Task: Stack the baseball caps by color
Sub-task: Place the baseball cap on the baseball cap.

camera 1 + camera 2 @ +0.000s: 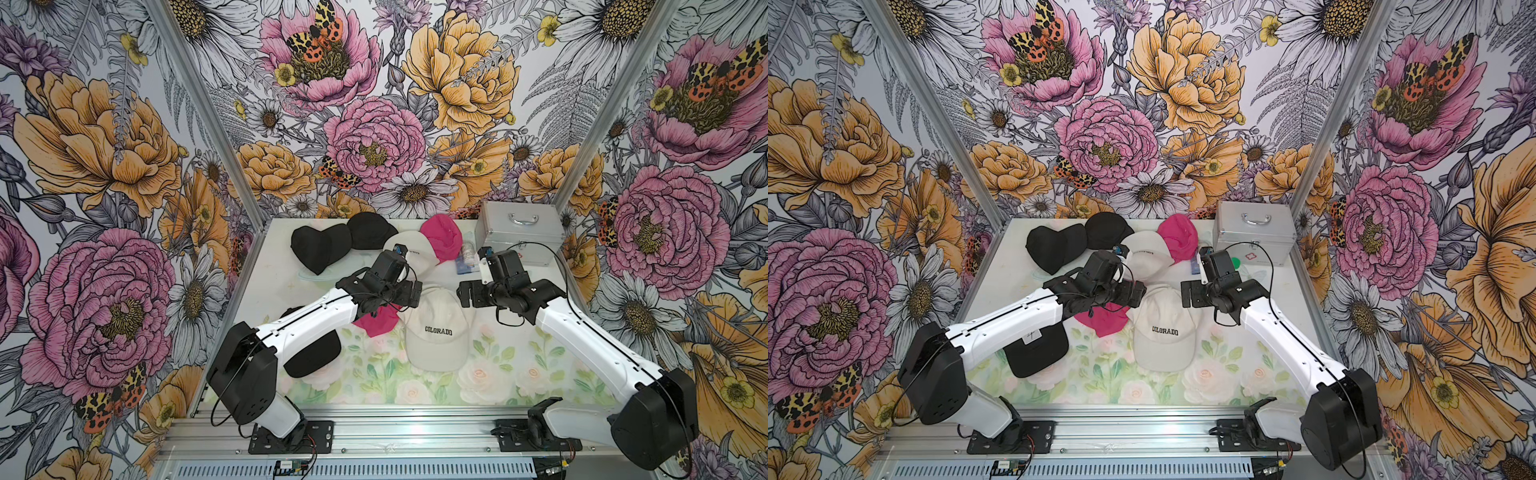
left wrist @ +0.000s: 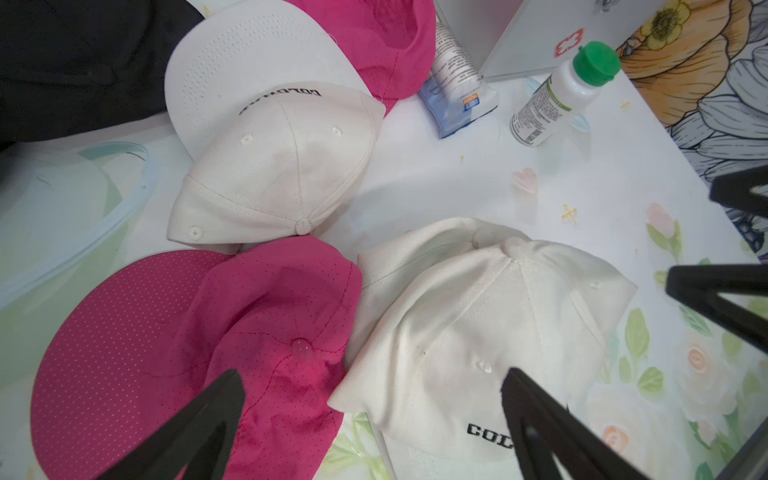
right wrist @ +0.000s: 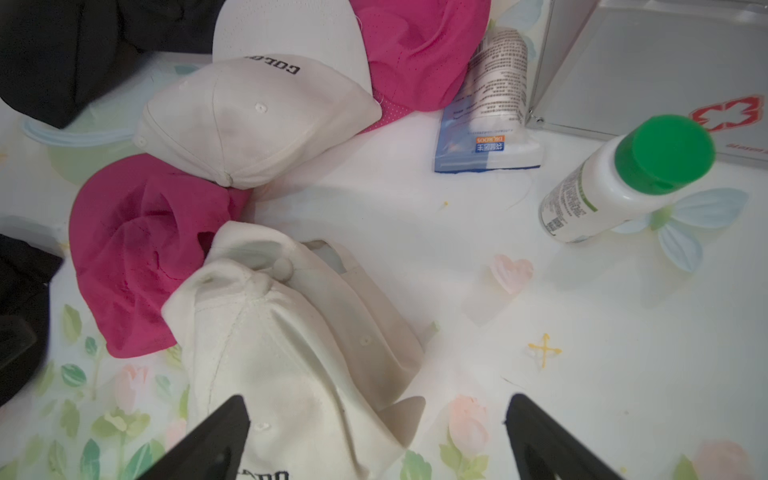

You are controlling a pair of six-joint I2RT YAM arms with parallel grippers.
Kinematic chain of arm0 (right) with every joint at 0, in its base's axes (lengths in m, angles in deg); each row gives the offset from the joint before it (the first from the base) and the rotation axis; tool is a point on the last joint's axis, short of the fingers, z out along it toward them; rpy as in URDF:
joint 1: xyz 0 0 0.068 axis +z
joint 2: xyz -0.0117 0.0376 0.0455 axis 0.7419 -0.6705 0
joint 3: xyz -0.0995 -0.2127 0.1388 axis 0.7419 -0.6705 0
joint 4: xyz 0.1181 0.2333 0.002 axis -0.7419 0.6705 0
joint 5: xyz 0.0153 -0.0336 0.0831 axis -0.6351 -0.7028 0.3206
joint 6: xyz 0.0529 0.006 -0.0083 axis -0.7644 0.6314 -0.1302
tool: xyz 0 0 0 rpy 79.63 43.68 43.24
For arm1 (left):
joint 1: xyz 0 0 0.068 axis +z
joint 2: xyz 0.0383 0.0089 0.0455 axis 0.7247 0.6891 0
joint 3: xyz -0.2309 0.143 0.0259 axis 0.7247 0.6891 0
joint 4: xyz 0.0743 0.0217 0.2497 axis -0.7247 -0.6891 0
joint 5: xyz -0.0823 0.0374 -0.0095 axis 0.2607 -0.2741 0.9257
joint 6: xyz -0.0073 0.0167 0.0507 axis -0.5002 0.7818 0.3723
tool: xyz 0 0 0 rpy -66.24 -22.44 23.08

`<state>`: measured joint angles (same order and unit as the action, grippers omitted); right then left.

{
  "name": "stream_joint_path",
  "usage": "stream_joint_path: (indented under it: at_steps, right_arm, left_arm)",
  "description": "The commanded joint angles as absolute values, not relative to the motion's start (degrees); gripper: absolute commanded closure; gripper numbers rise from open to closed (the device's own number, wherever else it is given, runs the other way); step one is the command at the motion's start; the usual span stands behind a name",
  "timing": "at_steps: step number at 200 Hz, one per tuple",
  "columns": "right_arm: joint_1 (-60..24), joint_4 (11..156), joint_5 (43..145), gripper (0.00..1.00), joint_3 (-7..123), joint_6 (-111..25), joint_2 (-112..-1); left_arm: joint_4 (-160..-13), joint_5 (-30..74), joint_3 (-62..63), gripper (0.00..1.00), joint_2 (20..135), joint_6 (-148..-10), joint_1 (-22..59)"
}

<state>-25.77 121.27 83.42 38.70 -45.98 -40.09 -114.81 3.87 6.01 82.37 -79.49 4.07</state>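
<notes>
A cream "COLORADO" cap lies mid-table, with a second cream crown showing under its back in the right wrist view. A hot pink cap touches its left side. At the back lie another cream cap, a pink cap and two black caps. One more black cap sits under my left arm. My left gripper hovers open over the seam between the pink cap and the cream cap. My right gripper is open over the cream cap's right edge, holding nothing.
A silver metal case stands at the back right. In front of it are a white green-lidded bottle and a tube in a blue packet. Bare tablecloth lies right of the cream cap.
</notes>
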Motion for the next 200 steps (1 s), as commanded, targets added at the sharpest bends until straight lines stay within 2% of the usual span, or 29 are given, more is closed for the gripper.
stream_joint_path:
  at_steps: [1, 21, 31, 42, 56, 76, 112, 139, 166, 200]
  right_arm:
    - [-26.0, 116.3, 88.5, 0.01, 34.7, -54.4, -38.9]
    - [-25.9, 111.7, 90.9, 0.01, 30.9, -57.4, -35.2]
    - [-25.9, 110.5, 90.9, 0.01, 29.4, -58.4, -33.4]
    - [-25.9, 108.7, 91.1, 0.01, 27.5, -59.5, -31.6]
    - [-25.9, 106.9, 92.4, 0.01, 25.3, -61.0, -30.4]
    - [-25.2, 103.4, 95.6, 0.01, 23.1, -61.4, -28.8]
    - [-22.5, 95.6, 93.6, 0.01, 20.0, -64.4, -27.7]
    - [-22.1, 89.0, 94.4, 0.01, 19.3, -65.1, -31.1]
    - [-21.5, 83.6, 94.9, 0.02, 19.3, -66.2, -37.7]
    - [-21.4, 80.9, 91.7, 0.02, 16.7, -66.2, -44.5]
  left_arm:
    - [-111.8, 0.4, 7.7, 0.01, 81.4, -87.5, 5.0]
    - [-107.9, 6.5, 11.5, 0.01, 79.0, -96.0, 9.0]
    - [-101.6, 12.7, 15.4, 0.01, 77.3, -96.5, 10.8]
    - [-96.4, 14.1, 19.3, 0.01, 75.3, -97.3, 10.9]
    - [-95.5, 12.9, 20.7, 0.01, 74.1, -94.8, 9.0]
    - [-101.9, 8.8, 17.6, 0.01, 75.2, -92.0, 4.3]
    - [-98.0, 14.4, 16.6, 0.01, 81.6, -94.6, -2.0]
    - [-90.9, 21.2, 15.5, 0.01, 87.8, -97.8, -2.5]
    - [-89.4, 20.4, 13.8, 0.01, 91.6, -98.6, -1.6]
    - [-82.0, 21.3, 18.8, 0.01, 95.4, -103.0, 1.0]
